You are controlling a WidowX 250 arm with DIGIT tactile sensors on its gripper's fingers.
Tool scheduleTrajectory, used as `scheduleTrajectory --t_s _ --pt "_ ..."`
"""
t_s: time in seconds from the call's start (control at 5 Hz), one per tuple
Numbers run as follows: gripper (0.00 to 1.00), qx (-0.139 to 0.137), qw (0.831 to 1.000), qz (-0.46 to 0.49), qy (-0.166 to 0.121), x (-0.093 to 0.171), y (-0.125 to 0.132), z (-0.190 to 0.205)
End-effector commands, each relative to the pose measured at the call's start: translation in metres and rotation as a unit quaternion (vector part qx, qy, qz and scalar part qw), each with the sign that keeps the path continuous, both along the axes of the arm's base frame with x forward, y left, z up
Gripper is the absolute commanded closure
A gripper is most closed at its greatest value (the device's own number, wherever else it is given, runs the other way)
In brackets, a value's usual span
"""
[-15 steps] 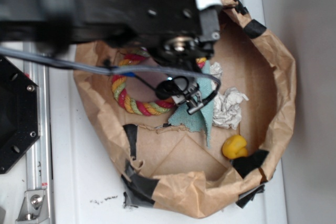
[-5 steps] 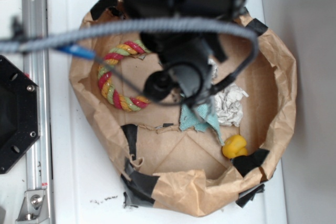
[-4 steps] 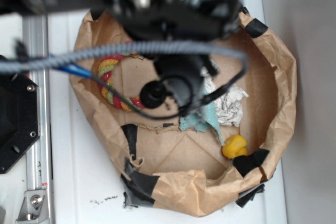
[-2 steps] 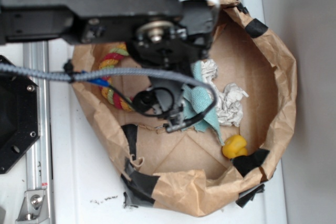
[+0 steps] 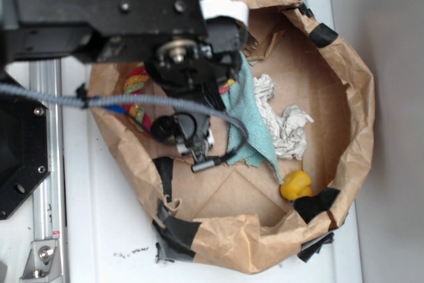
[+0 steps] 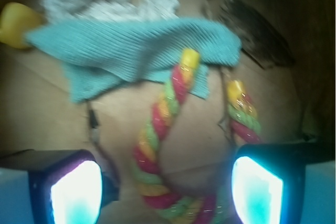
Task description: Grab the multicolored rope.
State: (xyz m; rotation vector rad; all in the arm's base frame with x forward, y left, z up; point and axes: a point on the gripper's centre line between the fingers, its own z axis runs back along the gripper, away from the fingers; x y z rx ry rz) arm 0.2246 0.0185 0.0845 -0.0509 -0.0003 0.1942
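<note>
Where the exterior view looks straight down, a white tabletop (image 5: 99, 230) carries a brown paper bag (image 5: 354, 97) rolled down into a low-walled basin, its rim patched with black tape (image 5: 179, 231); a metal rail (image 5: 46, 183) and a black plate (image 5: 20, 150) sit at the table's edge, grey wall beyond. Bag floor is creased brown paper. Arm body (image 5: 112, 11) fills the upper part of that view and hides most of what lies under it. Multicolored rope (image 6: 157, 140): thick, glossy, twisted strands of red-pink, yellow and pale green, both tips yellow. It lies as a U on the bag floor; in the wrist view the bend sits low between the two fingers and the two legs run away from the gripper (image 6: 167, 187), one long leg ending on the edge of the teal cloth (image 6: 131, 51), the shorter leg passing behind the finger on the frame's right side and ending just short of the cloth. Long axis thus runs straight out ahead of the tool. Gripper jaws stand wide apart, glowing pads (image 6: 76, 192) on either side of the bend, nothing pinched. Beyond the cloth: crumpled white paper (image 5: 288, 127) and a small yellow toy (image 5: 295, 185), well apart from the tool. From above only a short rope section shows beside the wrist.
</note>
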Motion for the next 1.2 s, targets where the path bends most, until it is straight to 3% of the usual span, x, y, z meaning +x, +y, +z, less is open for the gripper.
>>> scheduleTrajectory --t_s 0.0,0.2,0.4,0.6,1.0 --pt "0.00 -0.051 0.998 -0.041 -0.010 -0.006 0.024 -0.037" --pt "0.00 -0.066 0.996 -0.051 -0.006 -0.004 0.016 -0.053" --pt "0.07 -0.072 0.995 -0.065 -0.007 -0.003 -0.001 -0.066" --pt "1.00 -0.073 0.994 -0.075 -0.006 -0.004 -0.013 -0.069" --pt "1.00 -0.076 0.994 -0.079 0.003 -0.008 -0.025 -0.070"
